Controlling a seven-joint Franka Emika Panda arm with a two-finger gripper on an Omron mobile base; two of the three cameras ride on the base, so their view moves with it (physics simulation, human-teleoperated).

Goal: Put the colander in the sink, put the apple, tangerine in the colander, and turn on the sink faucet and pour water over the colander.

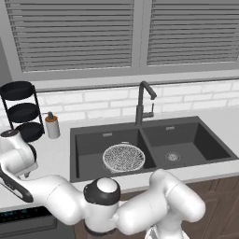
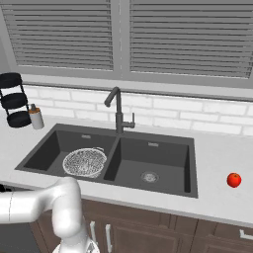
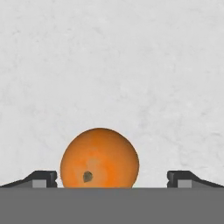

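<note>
White rounded arm (image 1: 140,210) (glossy); dark joints; dark fingertips (image 3: 41,178).

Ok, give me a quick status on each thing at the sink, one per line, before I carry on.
Colander: upright in the left basin of the sink, no fruit inside.
Faucet: no water showing from the spout.
Tangerine: on the counter between the open pincer's tips, not gripped.
Apple: on the counter to the right of the sink.
</note>
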